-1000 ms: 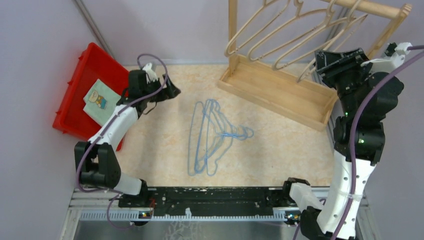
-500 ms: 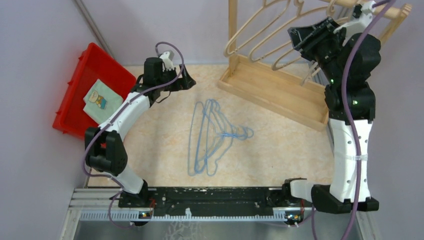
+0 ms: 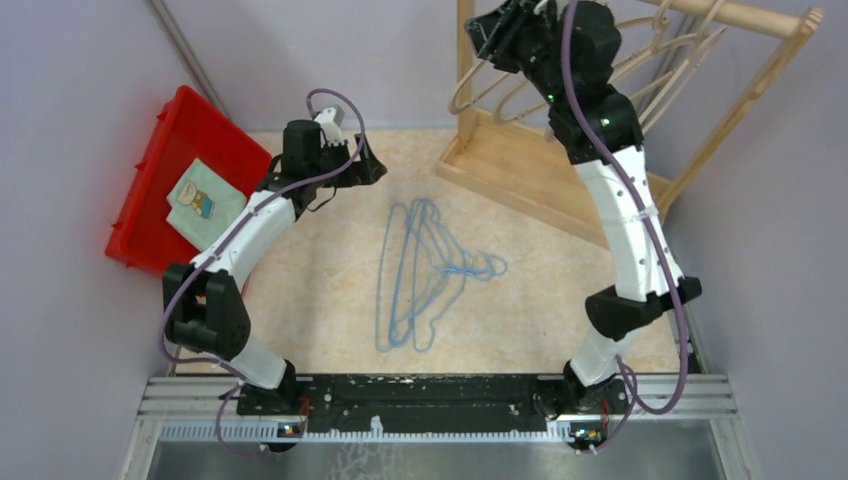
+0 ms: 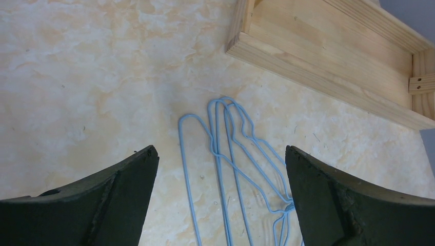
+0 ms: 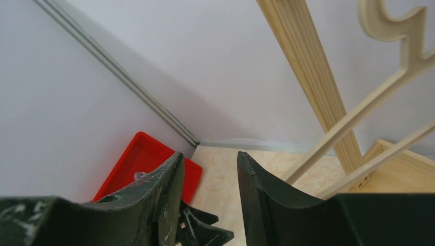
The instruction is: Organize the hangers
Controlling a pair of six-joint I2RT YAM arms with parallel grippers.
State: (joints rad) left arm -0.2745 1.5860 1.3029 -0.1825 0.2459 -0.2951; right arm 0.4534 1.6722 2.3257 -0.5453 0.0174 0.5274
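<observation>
Geometry is what matters for the next pick, so going left to right. Left gripper (image 3: 372,165) hovers over the far-left part of the table (image 3: 320,300), fingers spread wide with nothing between them. Just to its right and a bit nearer lie the blue wire hangers (image 3: 412,270), a loose stack flat on the table around the middle. In the left wrist view they sit right below the gap between the fingers. Their long bars run roughly near-to-far, tilted slightly, and the hooks all point right. So my guess is that a grab from the left arm wants the fingers straddling a wire crosswise to that near-far line. Right gripper (image 5: 209,154) is way up at the far side by the left post of the rack (image 3: 466,60), fingers partly apart and empty. It's well apart from the blue stack, so the left arm is clearly the closer one. Wooden hangers (image 5: 413,56) hang from the rack's top rail, just beside that gripper.
</observation>
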